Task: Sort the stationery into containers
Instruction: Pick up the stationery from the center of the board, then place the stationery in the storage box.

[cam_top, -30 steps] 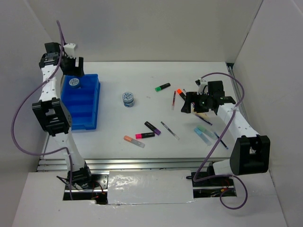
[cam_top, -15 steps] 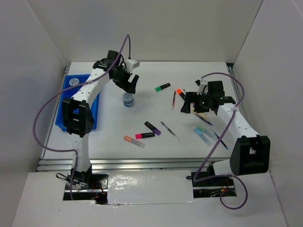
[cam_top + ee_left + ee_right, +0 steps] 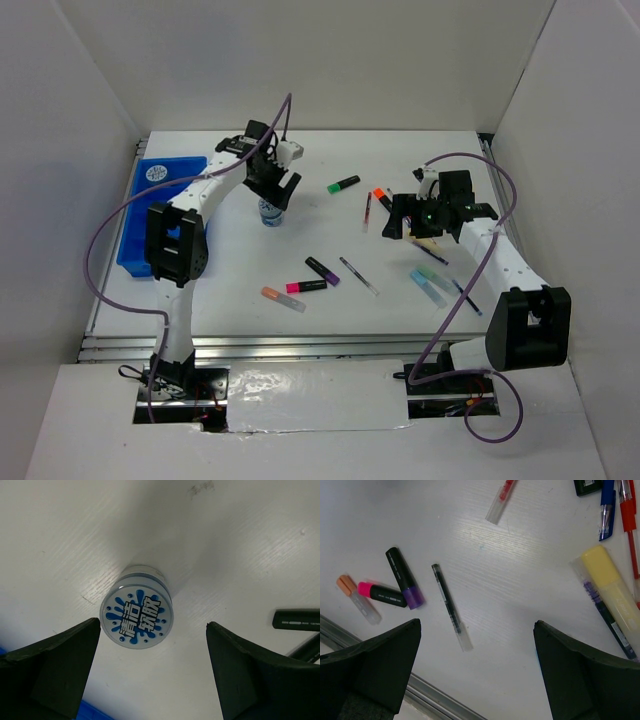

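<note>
Top view: the left gripper (image 3: pixel 278 190) hangs with its jaws spread wide right above the lidded jar (image 3: pixel 270 212), which stands on the table (image 3: pixel 300 150); it holds nothing. The blue tray (image 3: pixel 135 240) lies at 9 o'clock of that jar, well apart, with a second lidded jar (image 3: pixel 156 173) in its 12 o'clock end compartment. The right gripper (image 3: pixel 398 218), on the 3 o'clock side of the table, is just as wide open and empty. The orange marker (image 3: pixel 381 194) lies just at its 11 o'clock and the green marker (image 3: pixel 343 184) farther toward 10 o'clock. The light blue marker (image 3: pixel 428 285) lies at its 5 o'clock.

Left wrist view: the lidded jar (image 3: pixel 137 618) stands in the gap between the two fingers (image 3: pixel 50 675), nearer the 9 o'clock one and touching neither. Its blue-splashed top faces the camera.

Right wrist view: the right gripper (image 3: pixel 477 625) shows both fingers (image 3: pixel 585 680) far apart with only bare table between them. The dark pen (image 3: pixel 450 605) lies at 11 o'clock of the gap. Toward 10 o'clock the purple marker (image 3: pixel 404 578) meets the pink marker (image 3: pixel 382 594), with the orange-capped marker (image 3: pixel 357 599) just beside the pink one. The yellow marker (image 3: pixel 612 587) lies at 2 o'clock
</note>
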Controlling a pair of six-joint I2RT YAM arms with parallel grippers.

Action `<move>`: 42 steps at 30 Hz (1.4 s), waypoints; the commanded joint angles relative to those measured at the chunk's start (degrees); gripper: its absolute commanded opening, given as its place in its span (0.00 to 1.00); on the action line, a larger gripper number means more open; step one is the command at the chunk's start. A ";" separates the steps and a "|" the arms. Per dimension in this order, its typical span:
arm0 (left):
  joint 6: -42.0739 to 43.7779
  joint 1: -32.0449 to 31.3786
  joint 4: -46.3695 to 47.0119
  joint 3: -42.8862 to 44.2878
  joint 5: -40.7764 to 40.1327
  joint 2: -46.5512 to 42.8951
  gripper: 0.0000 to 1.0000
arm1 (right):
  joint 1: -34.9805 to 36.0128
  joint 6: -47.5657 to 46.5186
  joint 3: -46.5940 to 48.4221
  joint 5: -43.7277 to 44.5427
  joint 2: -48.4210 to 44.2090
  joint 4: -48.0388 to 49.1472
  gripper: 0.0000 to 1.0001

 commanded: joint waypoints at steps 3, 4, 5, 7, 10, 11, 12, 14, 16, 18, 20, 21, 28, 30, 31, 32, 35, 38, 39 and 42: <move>-2.07 -0.24 3.14 -1.76 -5.00 2.13 0.99 | 0.58 -0.29 2.61 -0.21 -0.23 -1.03 1.00; -2.07 -0.24 3.41 -1.94 -5.44 2.13 0.99 | 0.58 -0.29 2.61 -0.21 -0.32 -1.03 1.00; -1.99 -0.24 3.32 -1.86 -5.27 2.57 0.99 | 0.58 -0.46 2.52 -0.21 -0.23 -0.94 1.00; -1.98 -0.24 2.97 -1.59 -4.84 3.36 0.99 | 0.58 -0.46 2.43 -0.39 -0.23 -0.94 1.00; -1.81 -0.32 2.97 -1.59 -4.31 3.98 0.98 | 0.58 -0.64 2.34 -0.65 -0.15 -1.03 1.00; -1.81 -0.32 3.41 -2.20 -4.31 3.72 0.97 | 0.58 -0.73 2.43 -0.74 -0.32 -1.20 1.00; -1.81 -0.24 3.85 -2.56 -4.13 3.54 0.94 | 0.58 -0.73 2.34 -0.83 -0.23 -1.12 1.00; -1.72 -0.24 4.82 -3.09 -4.04 3.01 0.89 | 0.58 -0.82 2.26 -0.91 -0.32 -1.12 1.00; -1.81 -0.24 4.21 -2.65 -4.30 3.01 0.78 | 0.58 -0.82 2.17 -1.09 -0.32 -0.94 0.99; -1.81 0.38 3.76 -1.86 -4.57 2.75 0.61 | 0.58 -0.82 2.08 -1.00 -0.41 -1.03 0.99; -2.25 1.60 2.54 -0.20 -4.74 1.96 0.54 | 0.58 -0.73 2.08 -1.00 -0.58 -0.94 0.99; -2.34 2.30 2.01 0.60 -3.79 0.91 0.50 | 0.41 -0.82 2.08 -0.91 -0.67 -1.03 0.99; -3.65 12.14 -3.71 15.97 1.75 -4.81 0.48 | 0.49 -0.73 1.73 -1.62 -0.76 -0.85 0.99; -3.74 16.27 -2.58 16.77 2.46 -6.99 0.46 | 0.49 -0.73 1.82 -1.79 -0.50 -0.85 0.99; -3.48 17.42 -1.61 16.25 2.81 -7.70 0.46 | 0.58 -0.82 1.82 -1.88 -0.24 -0.85 0.99; -3.31 20.21 -0.64 15.73 3.16 -8.41 0.45 | 0.58 -0.73 1.90 -1.88 -0.23 -0.94 0.99; -2.60 23.48 2.26 14.84 1.15 -9.30 0.44 | 0.84 -0.82 2.43 -1.97 0.21 -1.20 0.98; -3.30 27.00 3.93 15.02 0.53 -7.89 0.43 | 1.02 -0.82 2.52 -1.71 0.29 -1.29 0.98; -3.48 28.58 4.81 15.02 0.70 -7.45 0.43 | 1.11 -0.82 2.52 -1.70 0.29 -1.29 0.98; -3.13 30.17 4.47 15.63 1.23 -5.17 0.42 | 1.19 -0.82 2.52 -1.44 0.56 -1.38 0.98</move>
